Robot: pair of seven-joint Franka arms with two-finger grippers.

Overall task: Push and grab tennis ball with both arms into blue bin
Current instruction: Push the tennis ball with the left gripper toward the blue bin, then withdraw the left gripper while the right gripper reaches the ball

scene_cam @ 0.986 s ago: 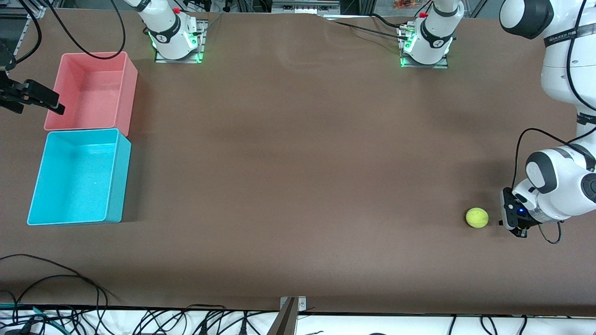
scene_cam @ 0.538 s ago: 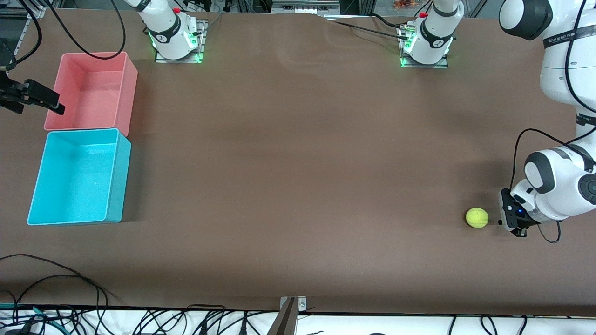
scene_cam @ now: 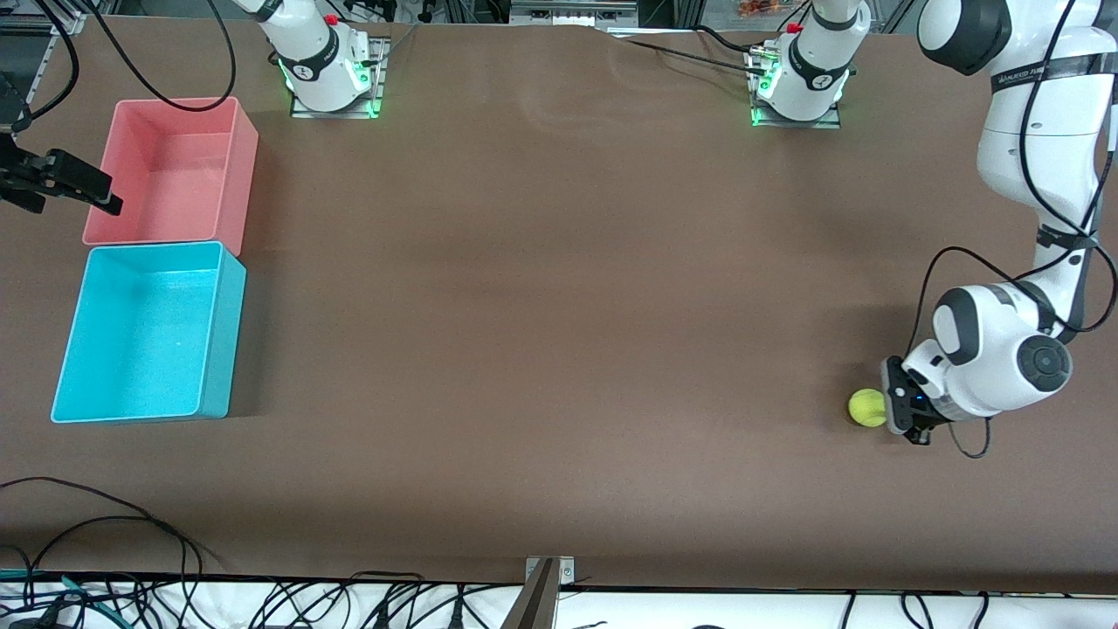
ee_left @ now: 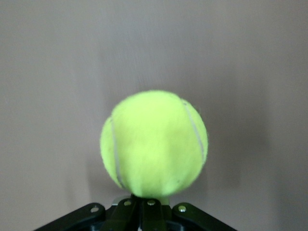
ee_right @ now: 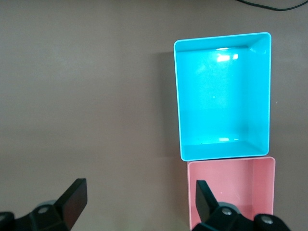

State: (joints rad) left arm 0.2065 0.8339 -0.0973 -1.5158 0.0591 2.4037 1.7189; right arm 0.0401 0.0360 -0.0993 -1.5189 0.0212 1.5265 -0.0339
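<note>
The yellow-green tennis ball [scene_cam: 866, 407] lies on the brown table near the left arm's end. My left gripper [scene_cam: 891, 408] is down at table level, shut, with its fingertips pressed against the ball and nothing held between them. In the left wrist view the ball [ee_left: 154, 143] fills the middle, just ahead of the closed left gripper [ee_left: 148, 206]. The blue bin [scene_cam: 224, 332] stands with nothing in it at the right arm's end. My right gripper [scene_cam: 103, 197] hangs open over the pink bin's outer edge. In the right wrist view the right gripper [ee_right: 139, 199] holds nothing and the blue bin [ee_right: 222, 153] is in sight.
A pink bin [scene_cam: 245, 188] of like size stands against the blue bin, farther from the front camera, also seen as the pink bin [ee_right: 231, 192] in the right wrist view. A wide stretch of bare brown table separates ball and bins. Cables lie along the table's near edge.
The left arm has swung toward the right arm's end. Its shut gripper has met the ball and shoved it a little that way. The right arm has not moved.
</note>
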